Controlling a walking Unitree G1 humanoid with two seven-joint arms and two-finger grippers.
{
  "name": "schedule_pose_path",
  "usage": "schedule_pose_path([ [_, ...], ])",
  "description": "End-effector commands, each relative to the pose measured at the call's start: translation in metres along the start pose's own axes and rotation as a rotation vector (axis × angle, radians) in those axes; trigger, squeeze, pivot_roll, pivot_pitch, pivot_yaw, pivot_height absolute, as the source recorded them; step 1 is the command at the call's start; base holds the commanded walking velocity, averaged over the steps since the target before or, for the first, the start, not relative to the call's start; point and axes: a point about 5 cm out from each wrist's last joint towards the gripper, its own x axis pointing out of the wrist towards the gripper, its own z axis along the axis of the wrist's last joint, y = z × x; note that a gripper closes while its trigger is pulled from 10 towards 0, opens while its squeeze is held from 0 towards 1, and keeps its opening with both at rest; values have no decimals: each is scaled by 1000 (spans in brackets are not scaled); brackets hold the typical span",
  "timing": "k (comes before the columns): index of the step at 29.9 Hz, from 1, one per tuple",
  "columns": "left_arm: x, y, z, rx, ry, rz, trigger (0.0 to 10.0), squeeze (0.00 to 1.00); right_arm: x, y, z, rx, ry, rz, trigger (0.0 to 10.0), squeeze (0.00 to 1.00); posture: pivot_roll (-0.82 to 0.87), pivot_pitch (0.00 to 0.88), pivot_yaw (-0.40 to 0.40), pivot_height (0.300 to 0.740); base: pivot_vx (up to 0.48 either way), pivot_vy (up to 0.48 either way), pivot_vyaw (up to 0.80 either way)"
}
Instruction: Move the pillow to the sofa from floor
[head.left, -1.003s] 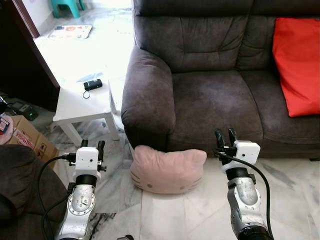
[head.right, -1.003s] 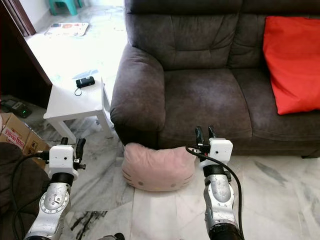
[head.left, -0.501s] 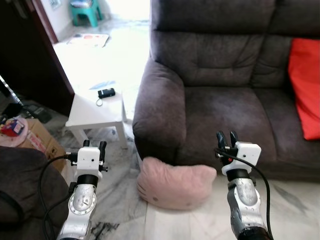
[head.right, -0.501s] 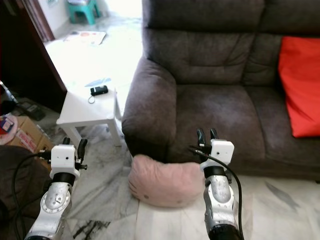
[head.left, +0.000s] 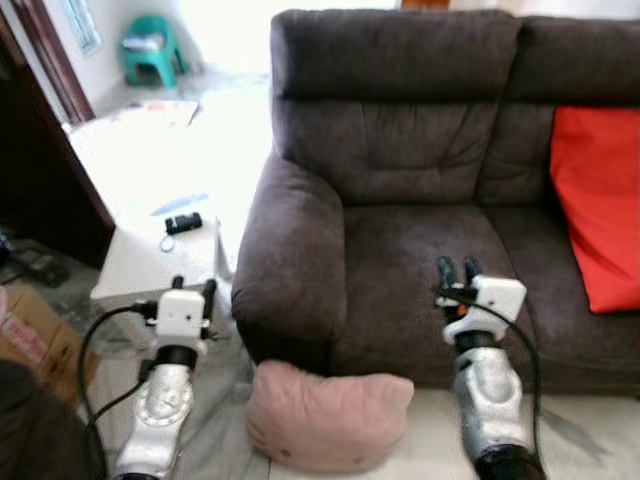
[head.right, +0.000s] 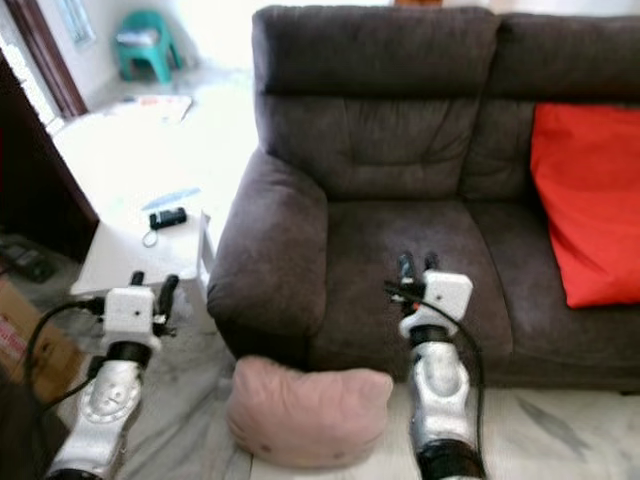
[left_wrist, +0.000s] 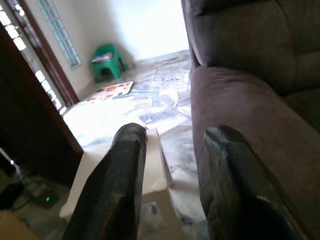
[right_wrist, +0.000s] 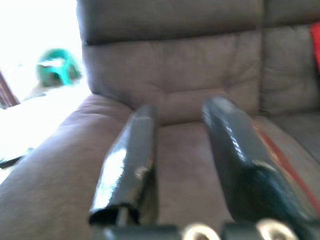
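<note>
Head and wrist views of the robot before the sofa (head.left: 420, 200). The pink pillow (head.left: 325, 420) lay on the pale floor (head.right: 560, 440), touching the base of the sofa's front, below and between the two raised grippers and held by neither. The left gripper (head.left: 192, 289) was raised clear of the pillow, to its left and above it; its two black fingers (left_wrist: 120, 185) stood narrowly parted with nothing between them. Ahead of these fingertips were the sofa's left armrest (left_wrist: 235, 105) on one side and the small white table (head.left: 160, 262) on the other. A small dark object (head.left: 183, 223), too small to identify, rested on the table, well beyond the fingertips. The right gripper (head.left: 455, 268) was raised in front of the seat cushion (head.right: 400, 250), above and to the right of the pillow; its fingers (right_wrist: 132, 160) likewise stood a little apart and empty, pointing toward the sofa's backrest (right_wrist: 170, 75). A red cushion (head.left: 595, 200) leaned against the backrest at the sofa's right end, well apart from the right fingertips. A green stool (head.left: 148, 48) stood on the floor far beyond the left fingertips, near a dark wooden door frame (head.right: 50, 75). The edge of a cardboard box (head.right: 25, 340) was visible just beside the left arm.
</note>
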Motion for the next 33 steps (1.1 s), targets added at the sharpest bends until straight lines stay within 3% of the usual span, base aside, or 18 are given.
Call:
schedule_pose_path([
  [1, -1, -4, -1, -8, 8, -12, 10000, 0, -2, -7, -2, -8, 16, -19, 10000, 0, 76, 137, 7, 740, 0, 0, 0],
  [12, -2, -5, 0, -19, 10, 6, 10000, 0, -2, -7, -2, -6, 24, -4, 10000, 0, 72, 167, 4, 740, 0, 0, 0],
  [19, 1, 3, 14, -41, -52, 58, 10000, 0, -2, -5, 3, 2, -1, 13, 10000, 0, 74, 176, 7, 740, 0, 0, 0],
  [33, 2, -1, 15, -37, -52, 39, 10000, 0, -1, -2, 5, 16, -2, 29, 10000, 0, 74, 179, 11, 740, 0, 0, 0],
])
